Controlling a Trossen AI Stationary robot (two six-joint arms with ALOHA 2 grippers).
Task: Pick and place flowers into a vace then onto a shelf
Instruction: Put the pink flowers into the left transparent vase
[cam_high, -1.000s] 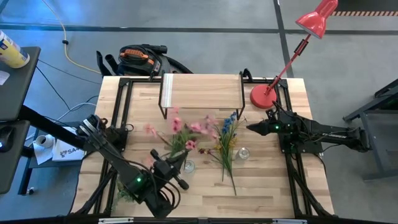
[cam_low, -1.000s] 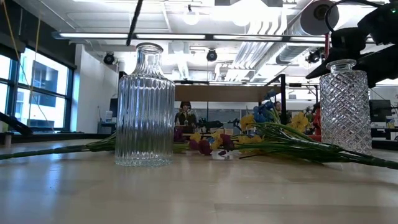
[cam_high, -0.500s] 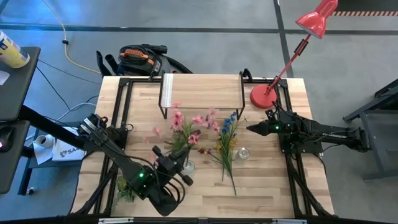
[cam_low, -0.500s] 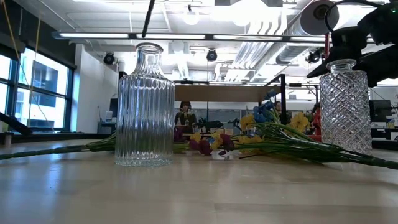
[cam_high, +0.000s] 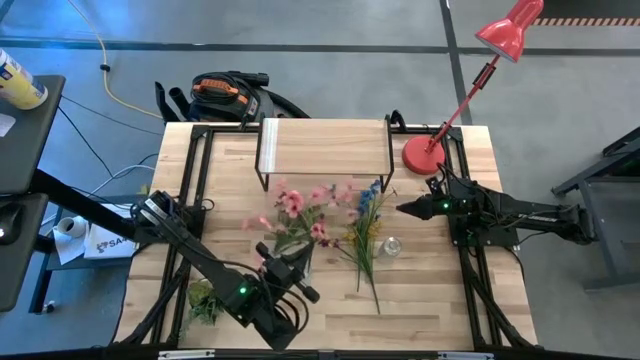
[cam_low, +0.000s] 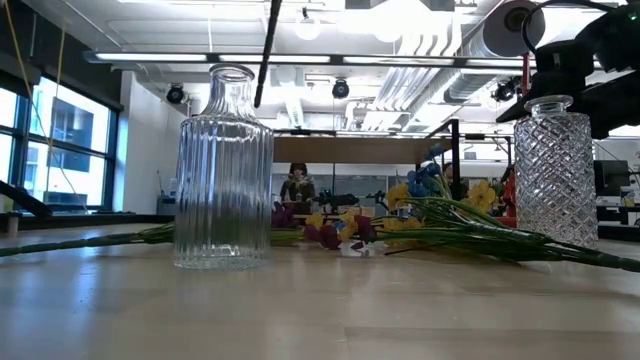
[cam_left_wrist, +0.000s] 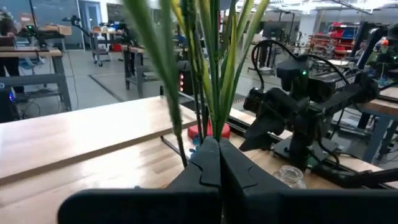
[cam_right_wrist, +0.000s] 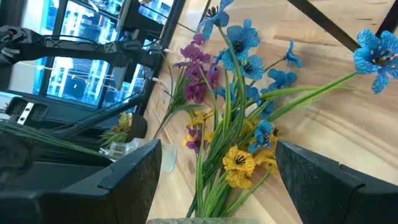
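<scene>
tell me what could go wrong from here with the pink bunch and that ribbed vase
1. The left hand is shut on the pink flowers, whose stems splay apart, so some may miss the narrow neck of the ribbed vase.
2. The stems hang right by the vase's mouth; a sideways push could probably tip it.
3. The blue and yellow flowers lie close by and might get dragged.

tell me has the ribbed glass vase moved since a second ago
Yes. In the low view the ribbed glass vase has slid left, away from the diamond-cut vase, which stayed put.
</scene>
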